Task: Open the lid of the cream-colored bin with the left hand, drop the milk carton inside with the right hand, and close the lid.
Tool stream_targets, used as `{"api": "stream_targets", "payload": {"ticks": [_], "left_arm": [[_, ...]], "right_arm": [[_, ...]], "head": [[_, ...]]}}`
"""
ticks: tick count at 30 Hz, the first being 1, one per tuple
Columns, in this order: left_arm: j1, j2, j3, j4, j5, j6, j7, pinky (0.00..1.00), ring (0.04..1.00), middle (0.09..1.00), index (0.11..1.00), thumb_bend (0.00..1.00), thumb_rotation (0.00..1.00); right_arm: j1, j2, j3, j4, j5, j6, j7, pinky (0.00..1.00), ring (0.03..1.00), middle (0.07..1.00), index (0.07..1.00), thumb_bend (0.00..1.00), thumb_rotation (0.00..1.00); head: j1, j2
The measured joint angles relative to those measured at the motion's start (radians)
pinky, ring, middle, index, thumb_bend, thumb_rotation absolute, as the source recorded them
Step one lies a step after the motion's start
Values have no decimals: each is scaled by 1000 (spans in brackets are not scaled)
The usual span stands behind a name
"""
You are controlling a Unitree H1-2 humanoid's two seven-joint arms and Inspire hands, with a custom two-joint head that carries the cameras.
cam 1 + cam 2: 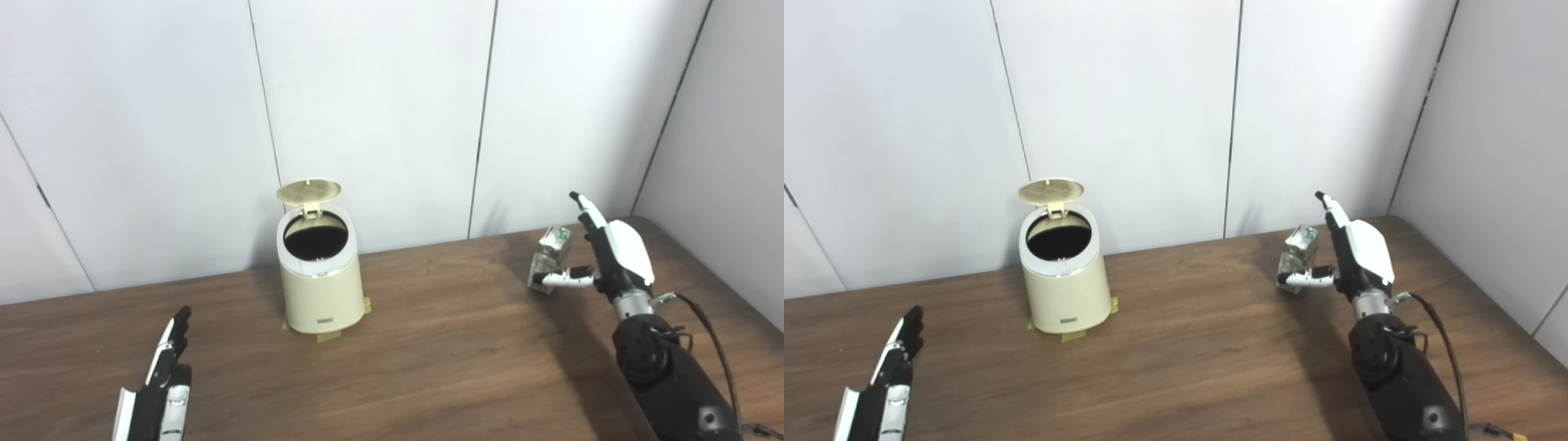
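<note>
The cream-colored bin [321, 294] stands on the table at the back left of centre. Its round lid [309, 190] is swung up on its hinge, and the dark inside shows. The small milk carton [551, 251] stands slightly tilted at the back right of the table. My right hand [612, 251] is right beside the carton on its right. The fingers point forward and slantwise up to the left and the thumb [566, 278] lies across the carton's lower front; the hand is not closed on it. My left hand [162, 380] is open and empty, low at the front left, well away from the bin.
The brown wooden table [429, 355] runs back to white wall panels. Yellow tape tabs [327, 335] stick out from under the bin's base. A black cable [713, 343] hangs beside my right forearm. The table's right edge [723, 275] lies close to the right hand.
</note>
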Motion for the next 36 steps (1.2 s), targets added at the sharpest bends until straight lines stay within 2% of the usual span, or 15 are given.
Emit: {"api": "stream_targets", "payload": {"ticks": [4, 9, 13, 16, 20, 23, 27, 31, 36], "left_arm": [[0, 0, 0, 0, 0, 0, -1, 997, 992, 984, 963, 439, 997], [0, 1, 0, 0, 0, -2, 0, 994, 991, 984, 959, 439, 993], [1, 1, 0, 0, 0, -2, -1, 990, 986, 978, 955, 429, 974], [1, 2, -1, 0, 0, -2, -1, 985, 982, 974, 949, 440, 965], [2, 3, -5, -1, 1, -6, -2, 961, 966, 959, 931, 414, 922], [2, 3, -6, -2, 0, -33, -3, 958, 965, 958, 931, 417, 917], [3, 4, -5, -3, -4, -38, -9, 949, 960, 952, 922, 404, 892], [5, 5, -5, -4, -5, -38, -24, 952, 963, 955, 924, 400, 893], [5, 4, -4, -5, 1, -38, -25, 928, 948, 940, 911, 395, 891]], "right_arm": [[-12, -2, 1, 53, 1, -63, -51, 761, 915, 964, 966, 1000, 244], [-16, -1, 0, 60, 15, -66, -59, 768, 908, 959, 950, 990, 242], [-22, 4, -3, 60, 49, -49, -33, 728, 860, 926, 933, 995, 233], [-47, 21, -20, 83, 105, -9, 1, 690, 842, 914, 914, 983, 229], [-90, 47, -51, 153, 192, 25, 30, 758, 850, 885, 874, 953, 249], [-115, 56, -66, 219, 253, 17, 44, 771, 855, 876, 863, 993, 306], [-135, 58, -87, 296, 333, -25, 71, 756, 840, 868, 876, 1000, 403], [-156, 58, -106, 344, 400, -55, 97, 725, 808, 852, 884, 1000, 435], [-183, 58, -107, 388, 443, -86, 119, 680, 758, 809, 826, 1000, 432]], "head": [[0, -2], [0, -2], [2, -2], [2, -2], [5, 0], [6, 0], [9, 0], [15, 0], [15, 2]]}}
